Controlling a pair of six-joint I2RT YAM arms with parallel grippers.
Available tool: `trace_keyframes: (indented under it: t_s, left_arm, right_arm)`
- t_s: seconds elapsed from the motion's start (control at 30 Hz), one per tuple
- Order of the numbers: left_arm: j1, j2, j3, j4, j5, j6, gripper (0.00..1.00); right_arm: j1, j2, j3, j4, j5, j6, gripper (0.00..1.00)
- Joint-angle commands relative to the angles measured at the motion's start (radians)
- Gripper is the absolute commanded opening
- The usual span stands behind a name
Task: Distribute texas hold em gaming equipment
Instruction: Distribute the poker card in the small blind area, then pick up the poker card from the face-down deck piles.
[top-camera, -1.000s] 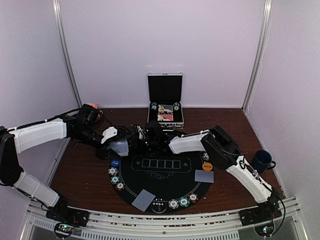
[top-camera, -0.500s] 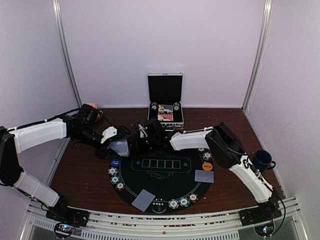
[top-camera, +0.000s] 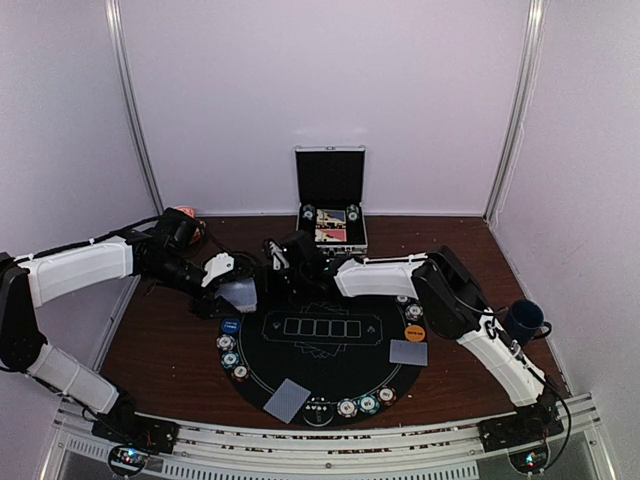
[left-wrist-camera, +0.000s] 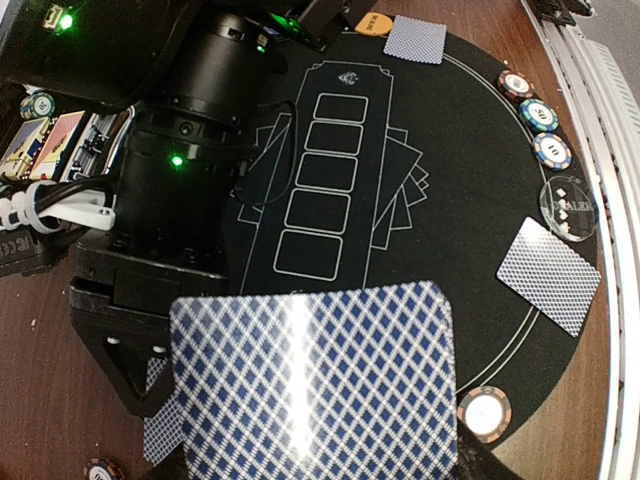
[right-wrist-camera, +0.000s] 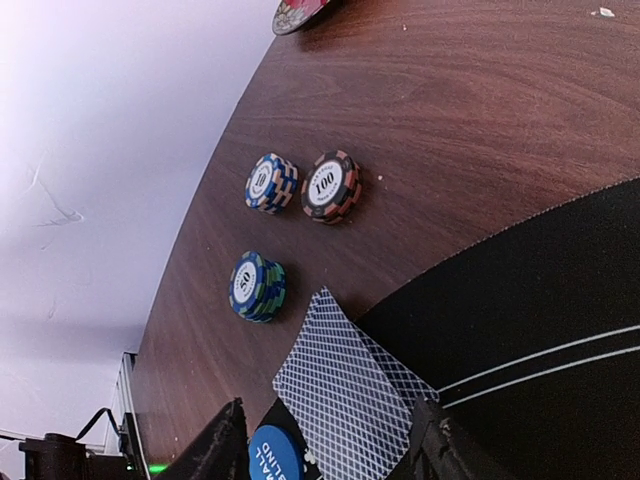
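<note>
My left gripper hovers at the black mat's far left edge, shut on blue diamond-backed playing cards that hide its fingers. My right gripper is open just beyond it, reaching across from the right. Two overlapping cards lie flat on the mat edge between its fingers, untouched. Next to them are a blue button disc and three chip stacks on the wood. More cards, an orange button and chips sit around the mat.
The open silver case stands at the back centre with chips and cards inside. A dark blue mug sits at the right edge. The right arm's black body crowds close beside my left gripper. White walls enclose the table.
The right gripper's jaws have widened and it has drawn back toward the far left, leaving cards on the mat edge. The left arm and its cards have not moved.
</note>
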Motion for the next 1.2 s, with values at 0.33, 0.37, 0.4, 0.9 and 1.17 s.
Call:
trace_keyframes:
  t_s: [0.33, 0.37, 0.4, 0.9, 1.17]
  left_arm:
    - [0.007, -0.019, 0.011, 0.011, 0.033, 0.020, 0.62]
    - [0.007, -0.020, 0.012, 0.010, 0.033, 0.020, 0.62]
    - [0.008, -0.019, 0.012, 0.011, 0.034, 0.020, 0.62]
    - [0.007, 0.029, 0.010, 0.017, 0.058, 0.024, 0.62]
    - [0.008, 0.073, 0.011, 0.017, 0.079, 0.028, 0.61]
  right_arm:
    - [-0.002, -0.069, -0.029, -0.112, 0.162, -0.098, 0.66]
    - [-0.005, -0.082, -0.029, -0.125, 0.175, -0.110, 0.67]
    - [-0.008, -0.099, -0.060, -0.133, 0.191, -0.117, 0.69]
    - [-0.050, -0.608, -0.713, 0.213, -0.016, -0.024, 0.72]
    - [0.024, -0.669, -0.832, 0.374, -0.084, 0.078, 0.71]
